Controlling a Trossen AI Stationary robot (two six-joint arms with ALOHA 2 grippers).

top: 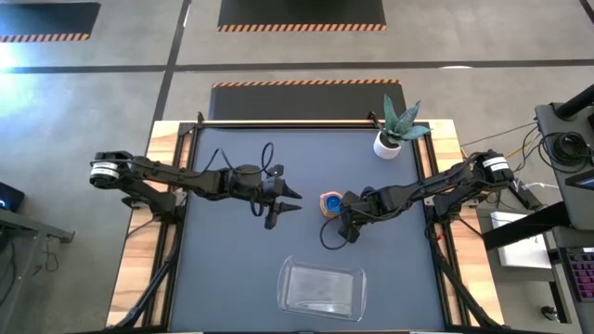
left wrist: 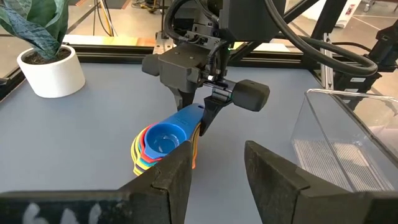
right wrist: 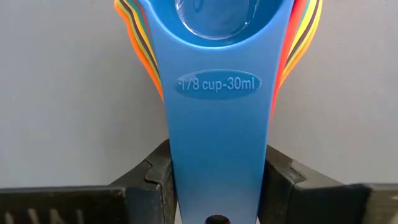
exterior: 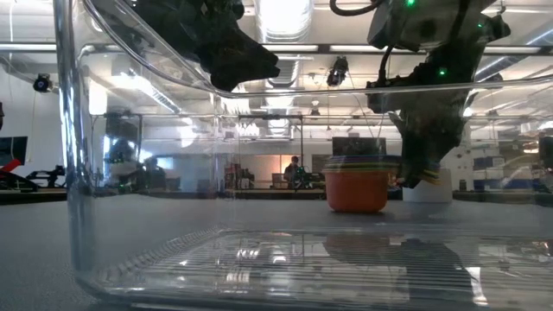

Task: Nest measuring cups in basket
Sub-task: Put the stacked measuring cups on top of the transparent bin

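Blue plastic fills my right wrist view: the flat handle of the blue measuring cup (right wrist: 217, 124) runs straight up the middle of that frame, and my right gripper (right wrist: 217, 186) has its two dark fingers pressed against the handle's two edges, so I am holding it narrow, clamped on that handle. Raised lettering on it reads "1/8 cup-30ml". Beneath the blue one the other measuring cups (left wrist: 146, 152) sit stacked, their red, orange and yellow rims fanning out on either side, so the nest looks already built and only the move into the basket remains, as I judge it. In the high view the stack (top: 330, 202) lies just right of the frame's centre, with my right gripper (top: 351, 223) directly beside it, its long handle pointing back toward my wrist. The clear basket (top: 290, 299) waits at lower centre of that frame, below and slightly left of me, well apart from the stack; that is the direction the carry must go. My left gripper (top: 290, 200) hangs left of centre with its fingers spread and nothing between them, farther from the cups than I am. A white plant pot (top: 387, 145) stands toward the upper right, clear of that path.
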